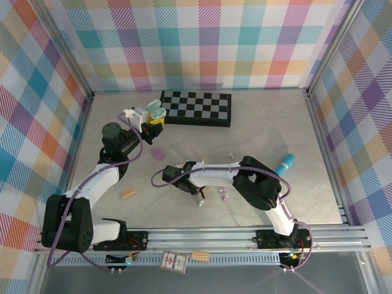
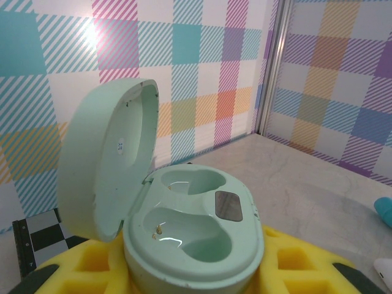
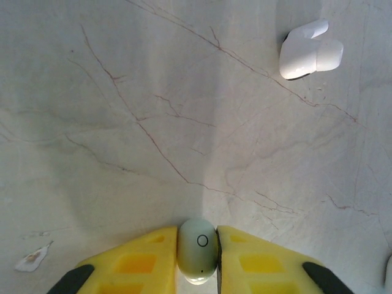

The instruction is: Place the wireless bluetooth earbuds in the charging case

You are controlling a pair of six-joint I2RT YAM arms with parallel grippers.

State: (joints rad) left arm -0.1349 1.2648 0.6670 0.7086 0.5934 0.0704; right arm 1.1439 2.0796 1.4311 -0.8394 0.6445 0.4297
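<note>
Starting at the far left, a tan block (image 1: 128, 193) lies alone on the table (image 1: 94, 143), away from the work. Next comes the left gripper (image 1: 149, 120), which is closed on the base of the charging case (image 2: 196, 245). This is a mint-green shell sitting between the yellow fingers (image 2: 73, 272), just in front of the checkerboard (image 1: 196, 108). Its lid (image 2: 110, 165) stands up on the hinge, at the left side in the left wrist view. The 2 wells (image 2: 184, 236) face upward and both are empty, apart from a small speck in the nearer 1. A little to the right, a lilac round piece (image 1: 158, 153) lies on the table between the 2 grippers. The right gripper (image 1: 166, 176) points steeply down, low over the table. Its jaws are pressed onto a pale green earbud (image 3: 197, 254), whose long axis runs along the fingers with a rounded end outward. The open case is therefore to the left of this bud and farther from the arm bases, near but not touching. I judge that the right arm, which is the one holding the bud, must lift the bud over the wells. It will probably also need to turn the bud to suit the shape of the well. In the right wrist view a white earbud (image 3: 309, 50) lies loose on the table, well apart from the fingers. Further right, 2 pink-purple earbuds (image 1: 224, 197) lie beside the right arm, and a teal stick (image 1: 285, 163) lies at the far right.
</note>
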